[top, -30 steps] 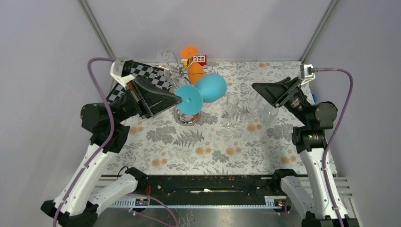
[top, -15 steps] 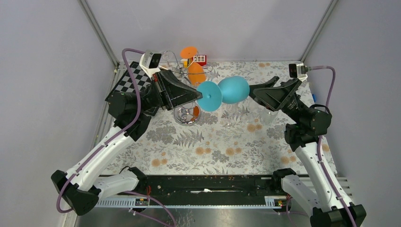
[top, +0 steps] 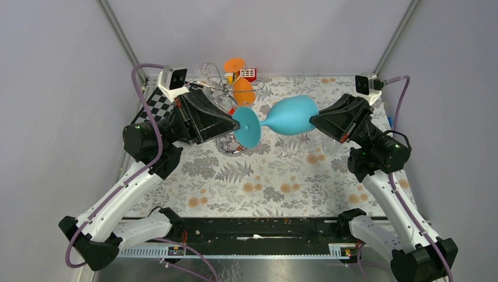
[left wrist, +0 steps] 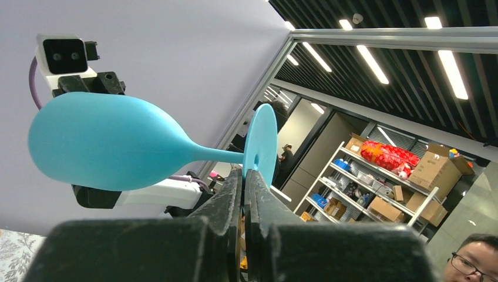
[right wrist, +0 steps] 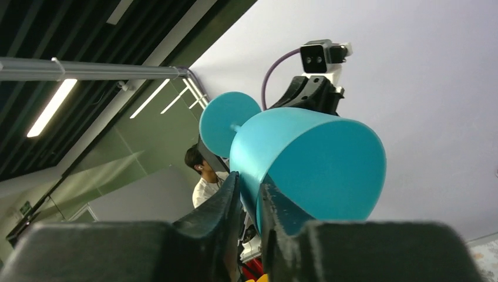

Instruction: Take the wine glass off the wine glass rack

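White-and-black arms (top: 123, 197), purple cables (top: 147, 65)

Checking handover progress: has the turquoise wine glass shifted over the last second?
Yes. The turquoise wine glass has moved right, farther from the wine glass rack, toward the right gripper.

My overhead view is bright, even and sharp, with soft shadows on the tablecloth (top: 264, 188). Both wrist views catch glaring ceiling lights (left wrist: 452, 64); the fingers (left wrist: 226, 205) nearest the lens blur dark.
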You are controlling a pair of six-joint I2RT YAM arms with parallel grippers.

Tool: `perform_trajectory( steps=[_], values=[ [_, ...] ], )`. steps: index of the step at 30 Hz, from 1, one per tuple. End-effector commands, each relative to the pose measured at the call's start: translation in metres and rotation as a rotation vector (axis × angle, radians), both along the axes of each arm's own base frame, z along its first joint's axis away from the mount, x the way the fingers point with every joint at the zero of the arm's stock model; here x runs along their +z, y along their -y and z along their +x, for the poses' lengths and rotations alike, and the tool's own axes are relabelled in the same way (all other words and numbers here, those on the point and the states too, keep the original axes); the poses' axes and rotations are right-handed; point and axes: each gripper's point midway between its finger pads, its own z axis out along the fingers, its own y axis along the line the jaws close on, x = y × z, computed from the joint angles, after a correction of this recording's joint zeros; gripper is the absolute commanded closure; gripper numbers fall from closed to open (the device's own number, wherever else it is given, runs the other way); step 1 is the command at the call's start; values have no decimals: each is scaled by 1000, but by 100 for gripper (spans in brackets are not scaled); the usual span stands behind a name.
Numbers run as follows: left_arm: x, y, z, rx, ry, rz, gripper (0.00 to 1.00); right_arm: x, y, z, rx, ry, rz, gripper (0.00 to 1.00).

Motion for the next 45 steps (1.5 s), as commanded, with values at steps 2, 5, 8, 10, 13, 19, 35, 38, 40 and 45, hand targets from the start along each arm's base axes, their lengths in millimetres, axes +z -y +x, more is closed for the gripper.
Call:
perform_trajectory(
  steps=[2, 5, 8, 10, 13, 19, 35, 38, 40, 45],
  values=[
    [11, -3, -1, 16, 36, -31, 100, 22, 7, -42, 40, 184, 34, 89],
    [8, -1, 0, 11, 33, -19, 95, 22, 8, -43, 38, 193, 44, 100],
    [5, 1, 3, 30, 32, -7, 79, 22, 8, -40, 30, 186, 53, 100],
    [2, 2, 6, 47, 30, 3, 66, 22, 9, -39, 26, 180, 59, 100],
    [1, 1, 8, 83, 36, 10, 49, 23, 9, -38, 23, 178, 67, 100],
    [-3, -4, 15, 158, 33, 20, 16, 25, 12, -37, -6, 175, 84, 100],
    [-81, -71, 117, 974, -175, 508, 1, -47, 37, 47, -733, -38, -496, 100],
    [-88, -95, 121, 1096, -189, 550, 1, -66, 63, 64, -904, -118, -611, 100],
    [-91, -109, 123, 1166, -199, 561, 1, -78, 86, 76, -1034, -190, -671, 100],
    [-96, -133, 126, 1282, -211, 598, 1, -99, 143, 91, -1330, -317, -819, 100]
  ],
)
